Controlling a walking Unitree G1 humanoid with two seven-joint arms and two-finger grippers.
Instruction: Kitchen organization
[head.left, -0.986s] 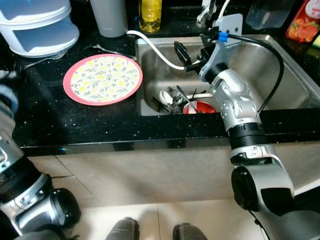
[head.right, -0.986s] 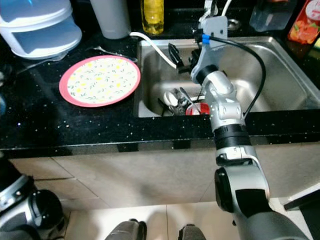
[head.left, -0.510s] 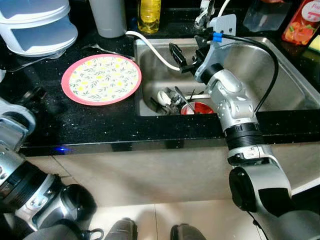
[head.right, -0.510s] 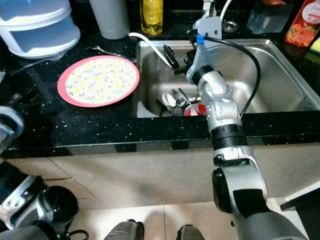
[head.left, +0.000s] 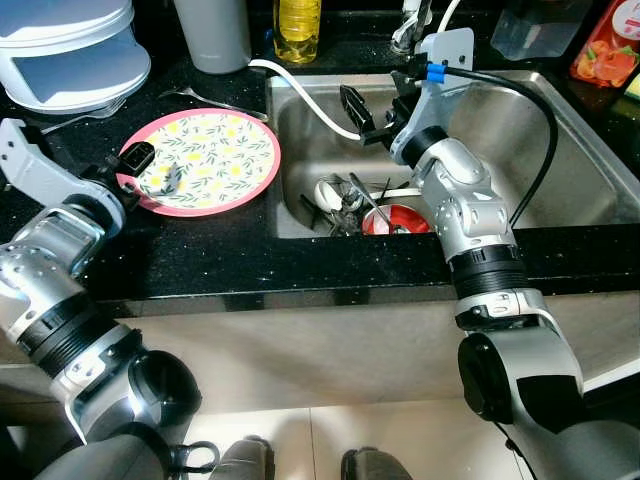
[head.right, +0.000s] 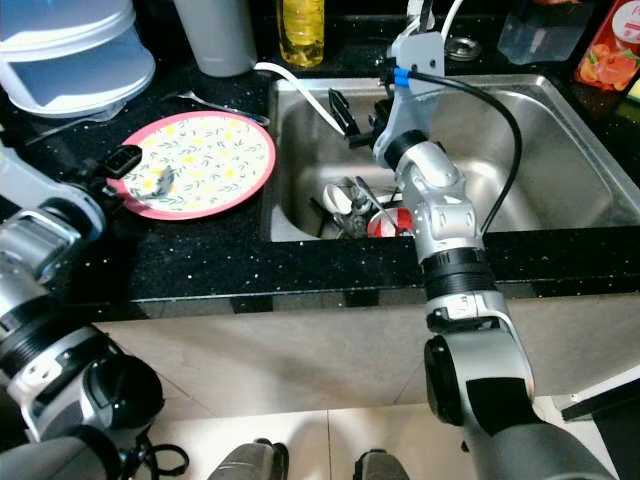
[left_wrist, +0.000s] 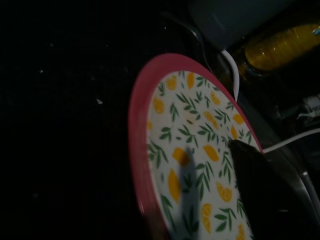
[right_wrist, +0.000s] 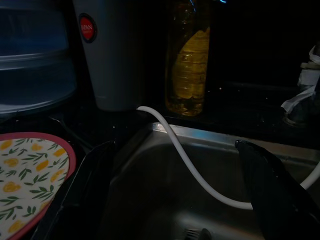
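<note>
One plate (head.left: 205, 160), one yellow bottle (head.left: 299, 28) (oil, maybe), one hose (head.left: 300, 88), two stacked containers (head.left: 70, 55).

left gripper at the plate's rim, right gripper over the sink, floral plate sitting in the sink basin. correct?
Not quite: the floral plate is not in the sink basin; it lies on the black counter, to the left of the sink, as the left eye view shows. The rest holds: the left gripper is at the plate's rim and the right gripper is over the sink.

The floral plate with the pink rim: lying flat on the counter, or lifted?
Flat, as far as shows. The plate rests on the black counter beside the sink; the left claw reaches over its near rim.
</note>
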